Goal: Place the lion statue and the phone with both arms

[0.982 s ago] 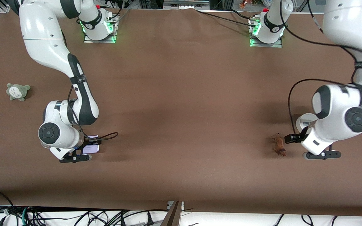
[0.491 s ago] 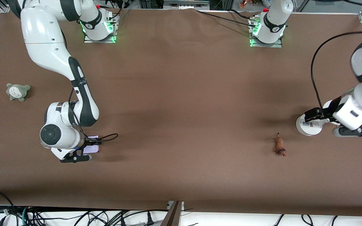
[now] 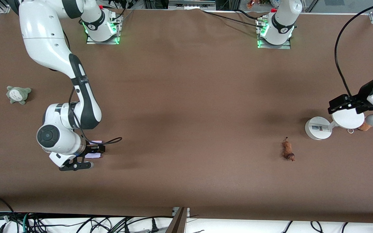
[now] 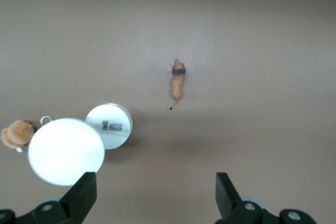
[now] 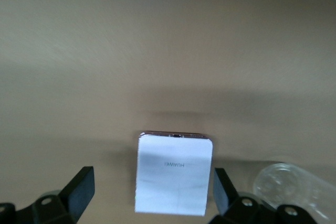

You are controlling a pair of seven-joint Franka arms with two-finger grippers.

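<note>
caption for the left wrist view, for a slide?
Left end effector, open, high over the table; lion statue lying free, white disc stand and brown plush nearby.

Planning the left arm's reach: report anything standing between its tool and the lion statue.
Nothing visible does. The left tool hangs open over the white round-disc stand; the small orange-brown lion statue lies apart on bare brown table, nearer the front camera than the stand.

Brown table (image 3: 186, 106), lion statue (image 3: 288, 151), phone (image 3: 93, 154), white stand (image 3: 317, 128), grey-green plush (image 3: 18, 94)

Matt brown table (image 3: 186, 97), smooth phone (image 5: 174, 174)
</note>
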